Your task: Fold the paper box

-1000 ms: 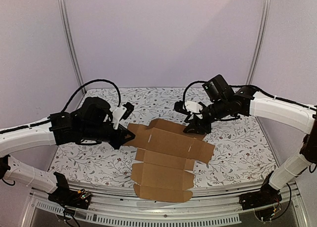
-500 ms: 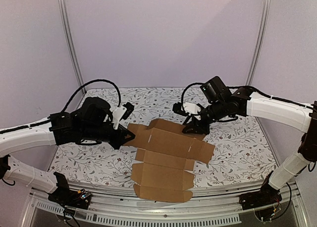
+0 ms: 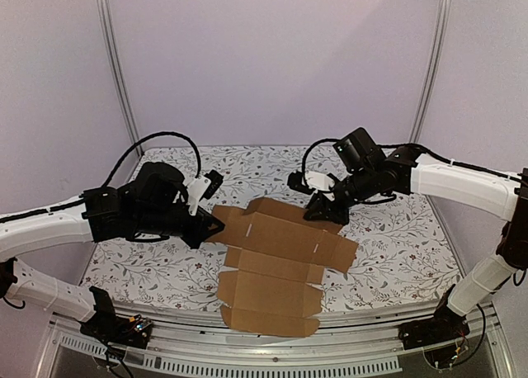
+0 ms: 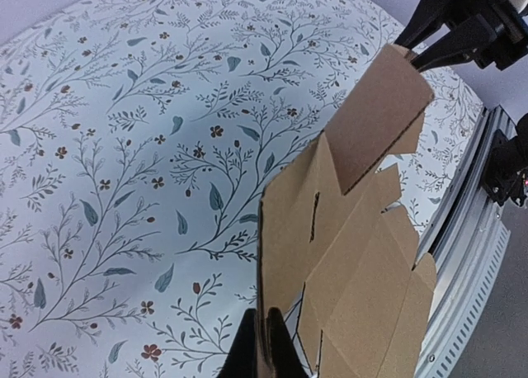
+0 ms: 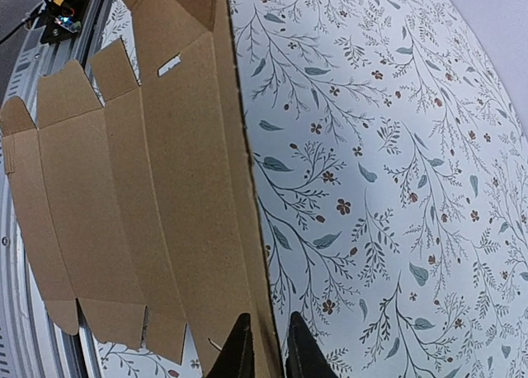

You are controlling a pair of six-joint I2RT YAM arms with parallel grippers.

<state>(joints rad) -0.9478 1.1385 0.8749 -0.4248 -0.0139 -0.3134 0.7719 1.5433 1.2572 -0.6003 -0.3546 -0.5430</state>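
1. The white table with a grey leaf-and-flower print point(image 3: 396, 254) lies under both my grippers. It is the flat bed I should press the creases against.
2. The paper box point(image 3: 276, 262), a flat brown die-cut cardboard sheet with notched flaps, lies between my 2 grippers and runs from them back toward my bases. Its far panel tilts up off the table.
3. My left gripper point(image 3: 214, 228) is clamped on the sheet's left corner, with the card pinched between its fingers point(image 4: 246, 353).
4. My right gripper point(image 3: 323, 214) has its fingers point(image 5: 238, 349) on either side of the far panel's edge, and they are still closing on it.
5. I judge the step in hand to be raising that far panel along its scored line. To do it well I would turn the right wrist about the crease instead of pulling. The left grip should anchor the sheet so that it cannot slide.
6. The silver metal rail point(image 3: 346, 327) runs on the near side of both grippers, just beside the sheet's near flap. Dragging the sheet that way could catch the flap on it.
7. 2 small cut slots point(image 3: 316, 248) lie in the sheet, one near each gripper. Bending across them could tear the card.
8. Nothing stands between my grippers except the sheet itself.
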